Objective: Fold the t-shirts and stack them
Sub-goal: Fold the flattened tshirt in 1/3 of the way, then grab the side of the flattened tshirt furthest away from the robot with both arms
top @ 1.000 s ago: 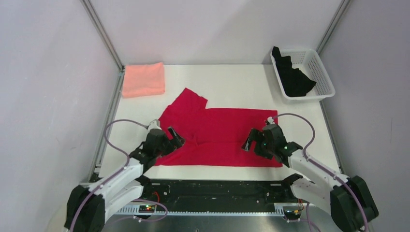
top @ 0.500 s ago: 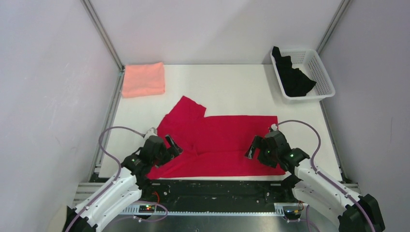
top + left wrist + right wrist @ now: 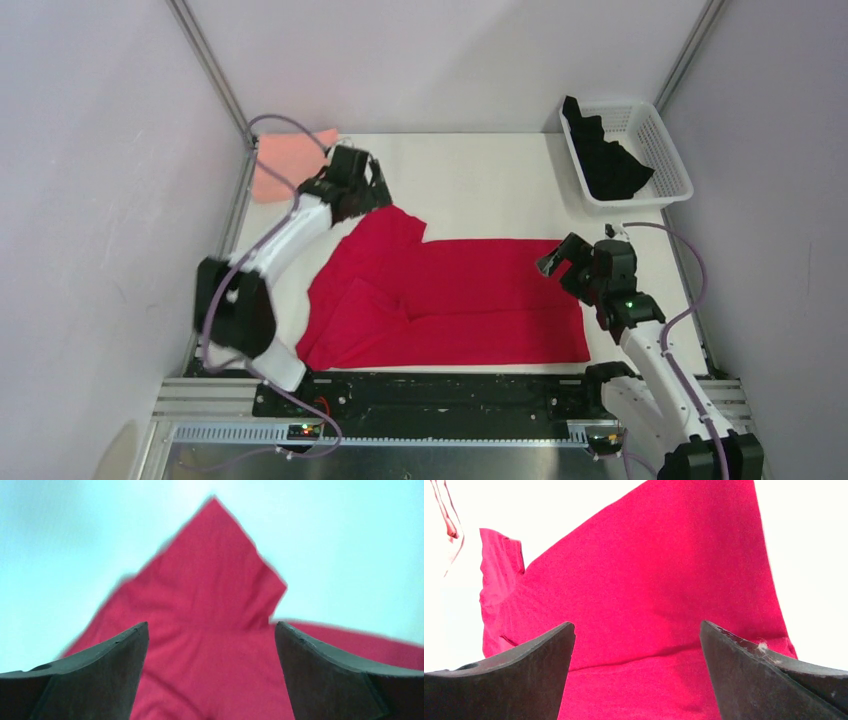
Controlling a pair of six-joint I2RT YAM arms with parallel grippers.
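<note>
The bright red cloth t-shirt [image 3: 470, 295] lies lengthwise along the white table [image 3: 480, 175] near edge, sleeve pointing far-left; left gripper [image 3: 372, 192] and right gripper [image 3: 560, 260] gape wide, empty.

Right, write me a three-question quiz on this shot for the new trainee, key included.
1. True or false: the black t-shirt lies in the white basket.
2. The left gripper is nearest which part of the red t-shirt? A) its far-left sleeve corner B) its near hem C) its right edge
3. Fill in: the jaws of the left gripper and of the right gripper both stand ___.

Key: 1 true; 2 A; 3 open.
</note>
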